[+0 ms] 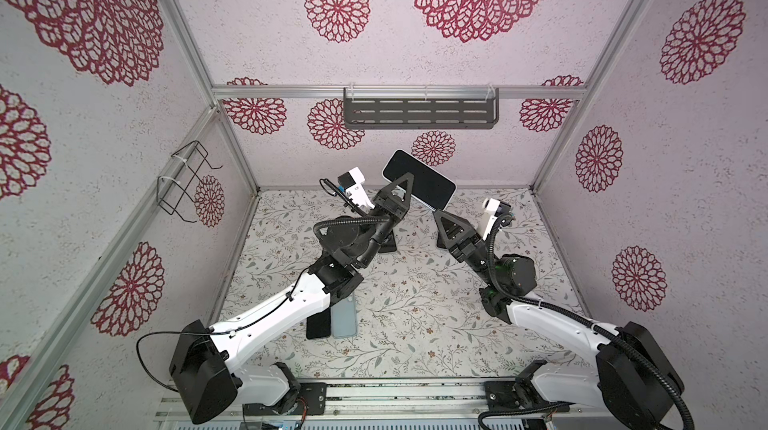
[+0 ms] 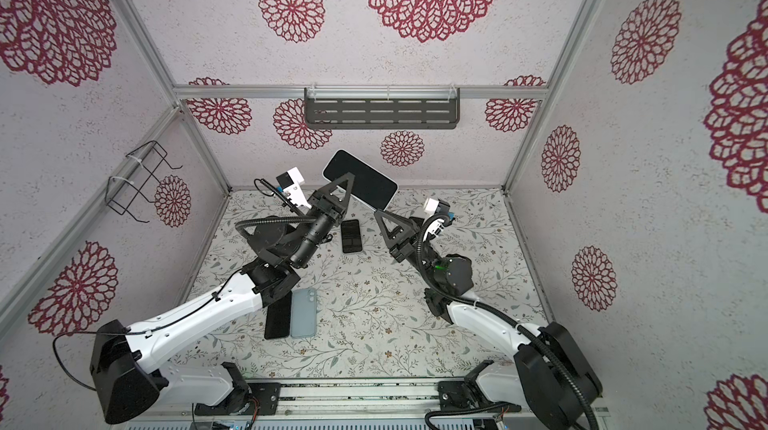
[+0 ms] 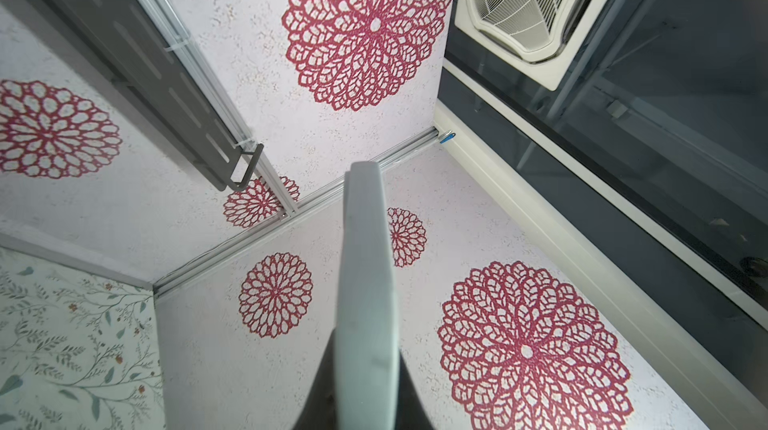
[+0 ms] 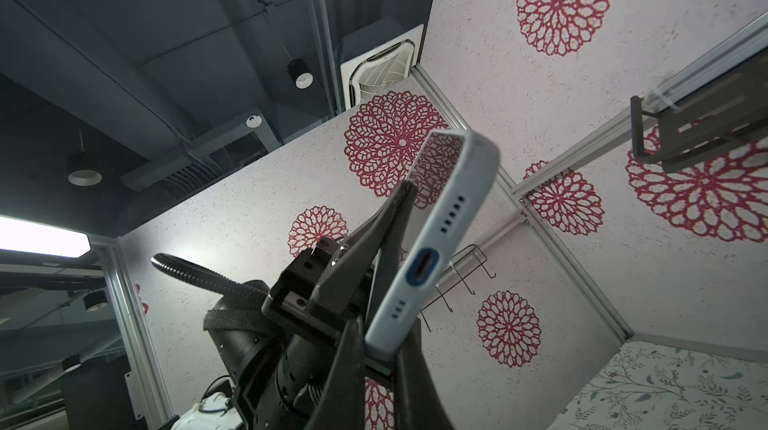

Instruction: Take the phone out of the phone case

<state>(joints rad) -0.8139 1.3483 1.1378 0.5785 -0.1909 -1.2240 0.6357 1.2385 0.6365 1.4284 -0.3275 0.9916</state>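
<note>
The phone point(image 1: 419, 178) point(image 2: 360, 179), black screen facing up, sits in a pale blue phone case point(image 4: 434, 241) and is held in the air near the back wall. My left gripper point(image 1: 404, 183) point(image 2: 347, 183) is shut on one long side of it; in the left wrist view the case's edge point(image 3: 365, 274) runs out from between the jaws of this gripper point(image 3: 365, 351). My right gripper point(image 1: 436, 212) point(image 2: 377, 213) point(image 4: 380, 336) is shut on the lower corner of the case, beside the charging port point(image 4: 424, 267).
A black phone point(image 2: 277, 318) and a pale blue case point(image 2: 303, 312) lie side by side on the floral table under my left arm. Another black phone point(image 2: 351, 236) lies mid-table. A dark shelf point(image 1: 419, 113) hangs on the back wall, a wire rack point(image 1: 183, 183) on the left wall.
</note>
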